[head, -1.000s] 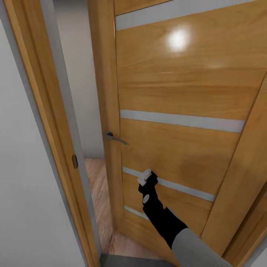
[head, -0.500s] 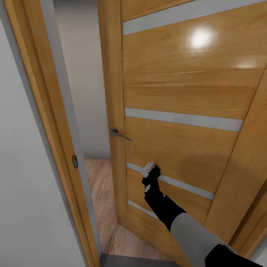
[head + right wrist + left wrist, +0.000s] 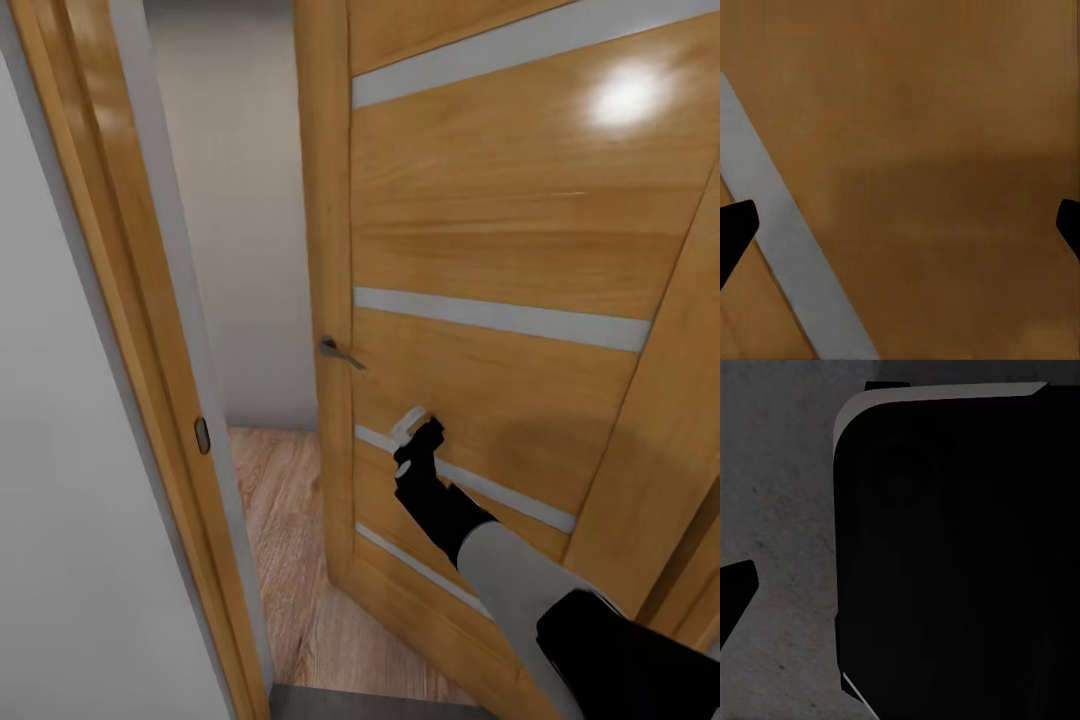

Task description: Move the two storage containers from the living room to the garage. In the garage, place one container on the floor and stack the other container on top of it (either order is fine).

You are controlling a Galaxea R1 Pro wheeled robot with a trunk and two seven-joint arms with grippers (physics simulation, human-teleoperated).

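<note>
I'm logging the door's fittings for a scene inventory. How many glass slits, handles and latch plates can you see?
Glass slits: 4 (top one)
Handles: 1
Latch plates on the frame: 1
Total: 6
The right end effector is at the third slit.

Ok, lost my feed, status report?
Right gripper open, empty, against orange-brown wooden door with glass slits. Left gripper state unclear. Door ajar, partly blocking the way; light wood-plank floor beyond.
</note>
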